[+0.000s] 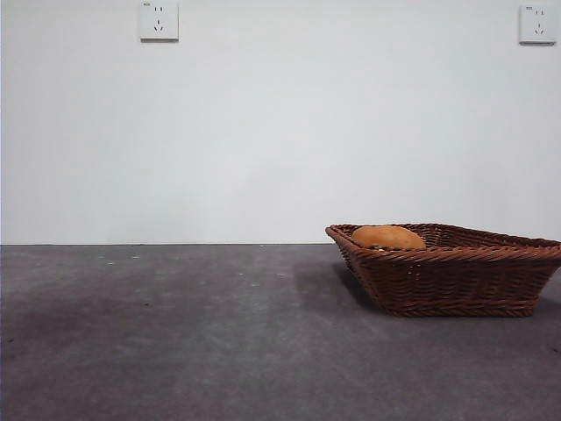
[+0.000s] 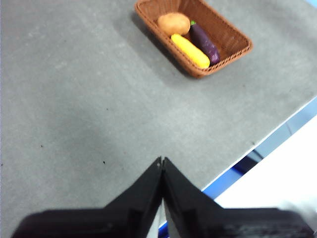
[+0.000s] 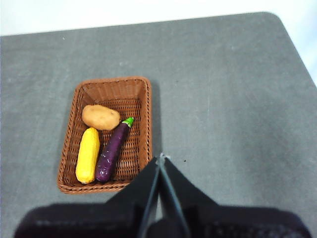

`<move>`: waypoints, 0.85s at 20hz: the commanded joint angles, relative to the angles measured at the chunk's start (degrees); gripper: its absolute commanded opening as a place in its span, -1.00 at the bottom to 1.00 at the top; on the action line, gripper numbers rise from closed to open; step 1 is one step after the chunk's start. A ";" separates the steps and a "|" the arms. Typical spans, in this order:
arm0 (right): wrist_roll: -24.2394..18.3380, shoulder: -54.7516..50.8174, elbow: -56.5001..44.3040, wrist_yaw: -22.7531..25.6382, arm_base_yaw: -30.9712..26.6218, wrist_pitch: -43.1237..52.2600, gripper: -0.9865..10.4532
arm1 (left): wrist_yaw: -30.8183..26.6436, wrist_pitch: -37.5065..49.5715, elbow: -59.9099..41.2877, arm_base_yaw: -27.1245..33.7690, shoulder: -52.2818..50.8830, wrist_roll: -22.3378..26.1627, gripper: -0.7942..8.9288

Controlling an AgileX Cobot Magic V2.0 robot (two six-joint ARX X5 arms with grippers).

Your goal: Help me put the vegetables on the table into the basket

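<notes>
No text, label, brand or number could be read anywhere. The two wall sockets [image 1: 159, 20] [image 1: 537, 24], at eleven and one o'clock in the front view, each bore a tiny dark mark at the upper left corner, too small to make out. The basket [image 3: 144, 119], the vegetables in it and the table [image 1: 175, 333] carried no print or sign.

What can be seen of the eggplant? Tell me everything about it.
The eggplant is small, slim and glossy dark purple, with a bright green stem cap at one end. It looks like smooth plastic. It lies flat on the floor of the brown wicker basket, alongside the yellow corn, its stem end beside the potato. No tool touches it. In the front view the basket wall hides it.
</notes>
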 commanded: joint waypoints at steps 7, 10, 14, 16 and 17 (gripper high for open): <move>-0.11 9.03 -0.46 0.07 0.02 -1.22 -0.83 | -1.16 1.99 -1.49 8.72 5.42 12.46 -0.85; -0.11 13.94 -0.46 0.09 0.02 -1.22 -0.83 | 6.21 19.28 -14.34 21.53 0.85 24.11 -0.84; -0.11 20.48 -0.46 0.07 0.02 -1.22 -0.83 | 9.22 56.83 -42.99 36.26 -10.60 23.91 -0.84; -0.11 23.15 -0.46 0.11 0.02 -1.18 -0.83 | 14.93 68.91 -54.95 39.80 -15.39 19.54 -0.84; -0.11 24.37 -0.46 0.11 0.02 -1.07 -0.83 | 15.37 72.30 -59.23 40.76 -16.79 18.53 -0.84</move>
